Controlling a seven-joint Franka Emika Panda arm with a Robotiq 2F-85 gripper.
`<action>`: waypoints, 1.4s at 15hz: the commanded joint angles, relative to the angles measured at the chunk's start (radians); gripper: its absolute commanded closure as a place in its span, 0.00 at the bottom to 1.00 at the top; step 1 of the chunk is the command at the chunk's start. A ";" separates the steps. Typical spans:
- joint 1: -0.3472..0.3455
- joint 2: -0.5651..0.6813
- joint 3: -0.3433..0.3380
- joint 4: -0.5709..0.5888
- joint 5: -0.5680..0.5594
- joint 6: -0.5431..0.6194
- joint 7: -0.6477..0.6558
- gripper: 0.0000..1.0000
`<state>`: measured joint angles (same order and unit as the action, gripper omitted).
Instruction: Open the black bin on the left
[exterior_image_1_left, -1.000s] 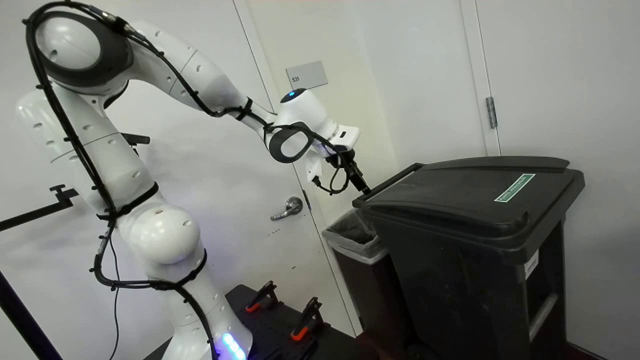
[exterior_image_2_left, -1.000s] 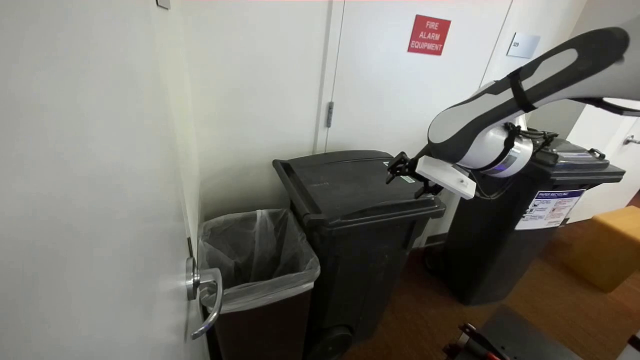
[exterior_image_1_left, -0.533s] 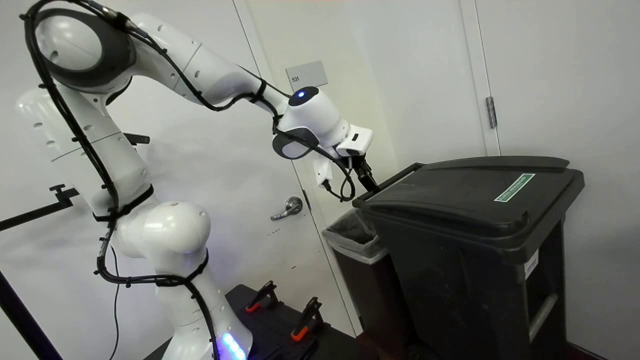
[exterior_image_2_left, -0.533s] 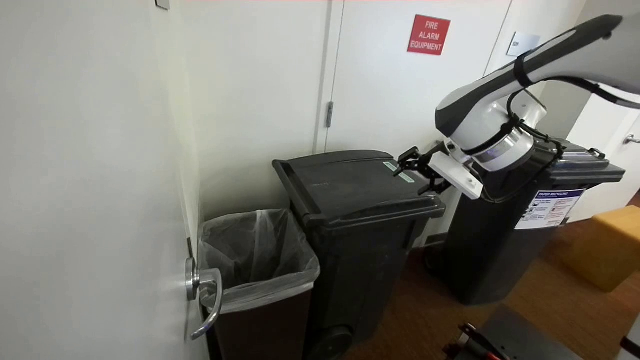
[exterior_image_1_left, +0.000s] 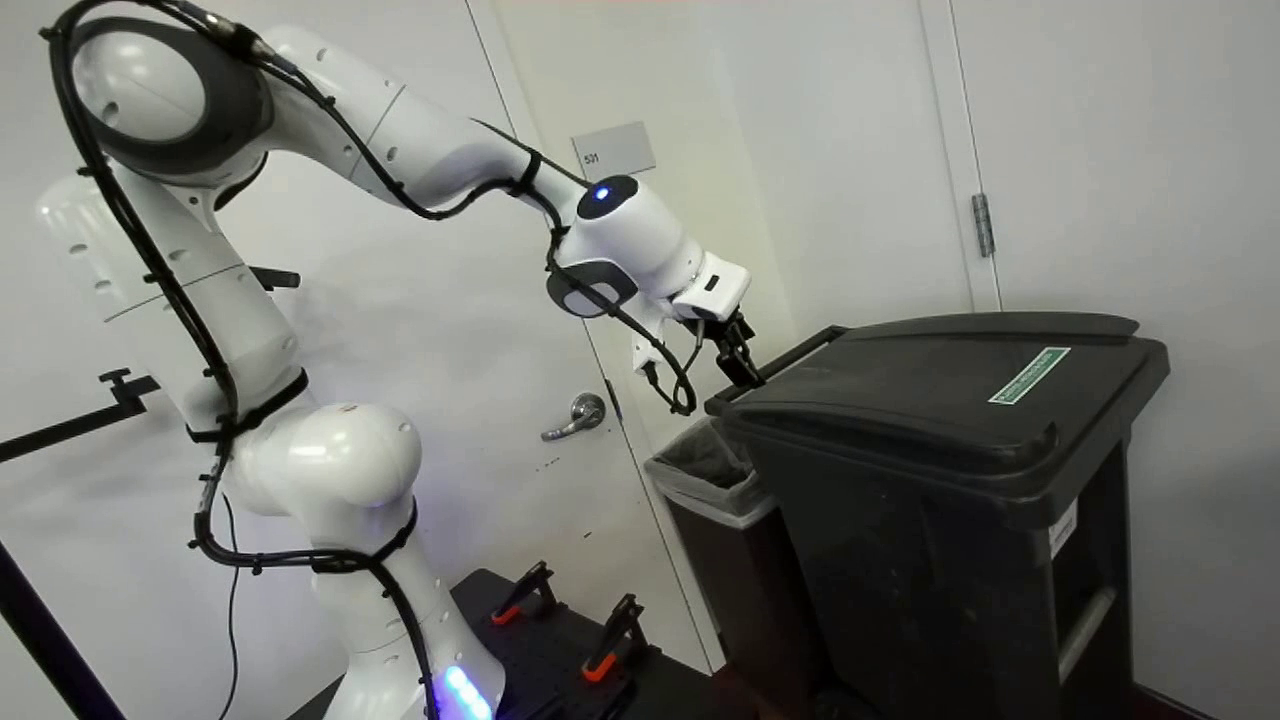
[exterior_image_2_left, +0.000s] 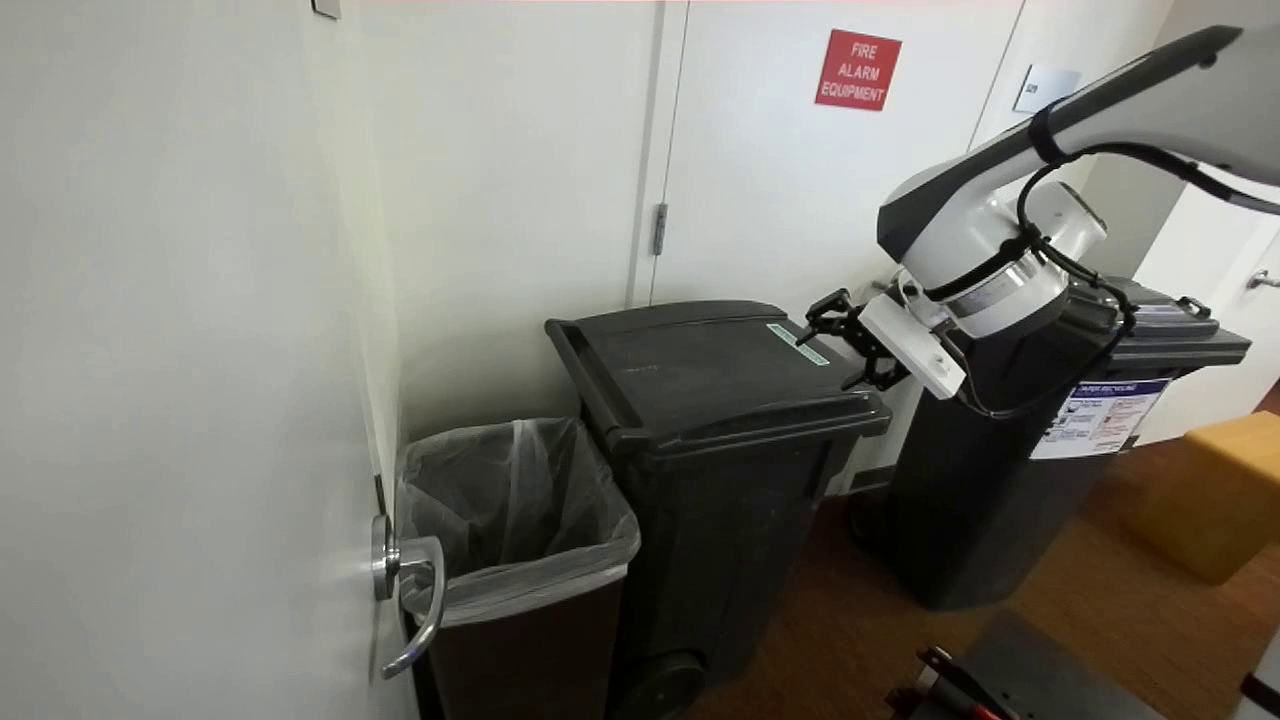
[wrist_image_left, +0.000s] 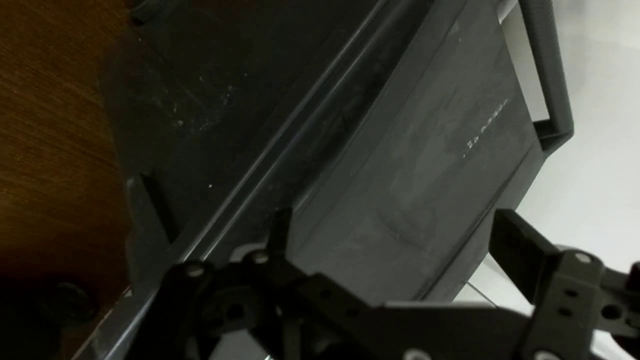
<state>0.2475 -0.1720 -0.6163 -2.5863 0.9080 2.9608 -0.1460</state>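
Observation:
The black bin (exterior_image_1_left: 900, 570) stands against the wall with its flat lid shut in both exterior views (exterior_image_2_left: 720, 540). A narrow pale green label (exterior_image_1_left: 1030, 376) lies on the lid; my gripper partly overlaps that label's end in an exterior view. My gripper (exterior_image_2_left: 822, 366) is open and empty, its fingers pointing down toward the lid. It also shows in an exterior view (exterior_image_1_left: 752, 380) over the bin's far edge. In the wrist view the lid (wrist_image_left: 425, 165) fills the space beyond the spread fingertips (wrist_image_left: 392, 220). I see no clear contact; the exact gap is hard to tell.
A brown bin with a clear liner (exterior_image_2_left: 530, 640) stands beside the black bin. Another black bin with a paper recycling sign (exterior_image_2_left: 950, 520) and a yellow box (exterior_image_2_left: 1220, 510) are further right. A door handle (exterior_image_2_left: 425, 600) juts out. Orange-tipped clamps (exterior_image_1_left: 610, 645) sit on the base table.
My gripper has shifted right in both exterior views, and the wrist has turned. In the last half second it moved only slightly. The bin and its lid have not moved.

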 joint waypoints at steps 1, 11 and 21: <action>0.051 0.042 -0.043 0.036 0.198 0.071 -0.058 0.00; 0.076 0.088 -0.099 0.087 0.599 0.027 -0.338 0.00; 0.010 0.185 -0.105 0.372 1.114 0.164 -0.926 0.00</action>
<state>0.3090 -0.0705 -0.7136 -2.3575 1.8553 3.1368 -0.8796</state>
